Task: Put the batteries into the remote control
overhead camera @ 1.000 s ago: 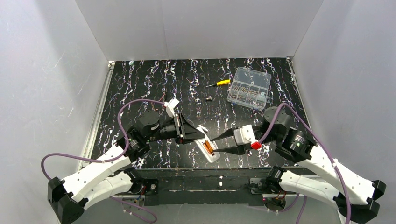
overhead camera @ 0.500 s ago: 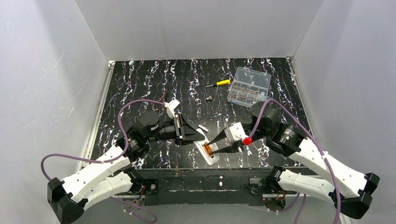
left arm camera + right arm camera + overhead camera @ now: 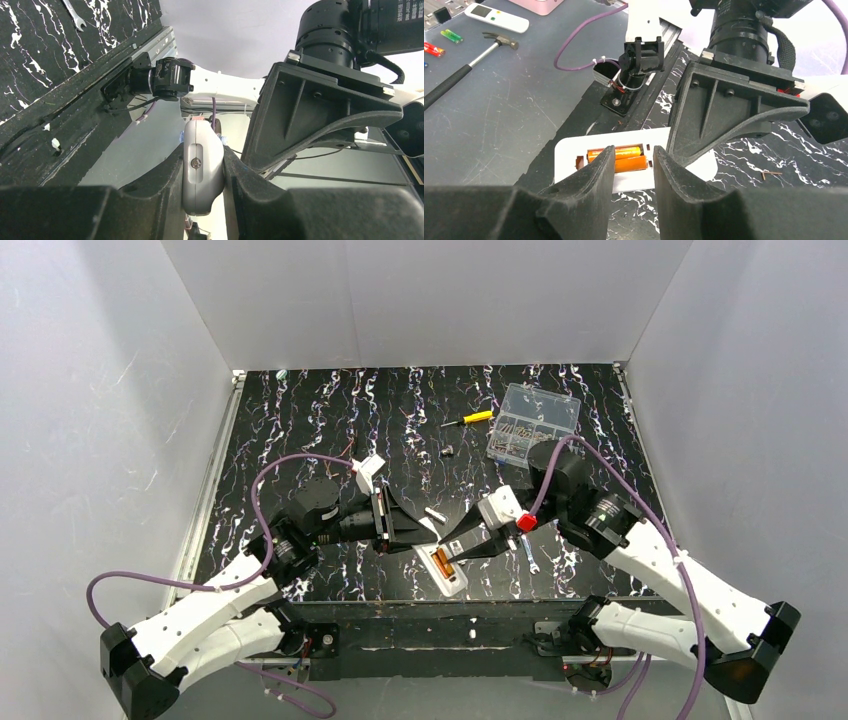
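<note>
Handling the batteries (image 3: 616,151): two slim orange cells, likely light, stiff and smooth-skinned, so apt to roll or slip. Best pinched across mid-barrel, or pressed down on the barrel w/ one fingertip; no prying at the ends. Both lying side by side, lengthwise, in the recess on the back of the remote control (image 3: 566,170). Upper: seemingly down in its slot. Lower: partly hidden by a finger, seating unconfirmable.

Remote: small white plastic bar, prob. light + rigid, likely to shift in the grip if nudged sideways. Better held at its long edges or pressed straight down. Held back-up, slightly askew, by the left end effector above the near part of the table (image 3: 300,420), between the two arms.

Directly over the compartment: right end effector (image 3: 634,152), jaws part-spread w/ nothing between them, fingers (image 3: 589,185) framing the cells left + right in the wrist view. Tips very close to the remote; contact or not, can't tell. Angled in from the remote's right side, per top view.

At the remote's far end: left end effector (image 3: 202,167), pressed together on the remote itself, its pale end rounded, w/ a slot + screw.

Farther out: small wrench (image 3: 529,552) just right of the right end effector, silvery stub (image 3: 436,512) near the left one, yellow-handled screwdriver (image 3: 470,419) + clear compartment box (image 3: 535,427) well apart toward the far side.
</note>
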`<state>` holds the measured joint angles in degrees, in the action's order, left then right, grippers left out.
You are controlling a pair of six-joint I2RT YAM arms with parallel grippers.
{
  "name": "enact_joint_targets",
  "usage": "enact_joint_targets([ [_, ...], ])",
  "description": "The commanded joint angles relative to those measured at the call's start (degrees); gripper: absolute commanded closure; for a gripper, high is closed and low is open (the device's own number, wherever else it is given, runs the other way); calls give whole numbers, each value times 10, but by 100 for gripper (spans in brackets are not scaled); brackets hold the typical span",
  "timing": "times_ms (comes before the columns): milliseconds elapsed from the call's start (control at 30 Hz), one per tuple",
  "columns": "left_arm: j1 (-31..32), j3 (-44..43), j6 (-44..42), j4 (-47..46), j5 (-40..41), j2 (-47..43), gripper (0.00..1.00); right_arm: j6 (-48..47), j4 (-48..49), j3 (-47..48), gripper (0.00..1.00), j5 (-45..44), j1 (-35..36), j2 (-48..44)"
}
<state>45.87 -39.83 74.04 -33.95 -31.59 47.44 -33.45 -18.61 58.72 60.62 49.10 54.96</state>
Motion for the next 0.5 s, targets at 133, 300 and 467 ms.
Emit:
enact_joint_targets([
  [133, 0, -29, -8, -29, -30, -13, 100, -3, 10, 23, 59, 35, -8, 23],
  [300, 0, -28, -9, -27, -30, -13, 100, -2, 16, 19, 59, 38, -8, 29],
  [467, -1, -28, -9, -29, -29, -14, 100, -6, 12, 16, 61, 42, -8, 28],
])
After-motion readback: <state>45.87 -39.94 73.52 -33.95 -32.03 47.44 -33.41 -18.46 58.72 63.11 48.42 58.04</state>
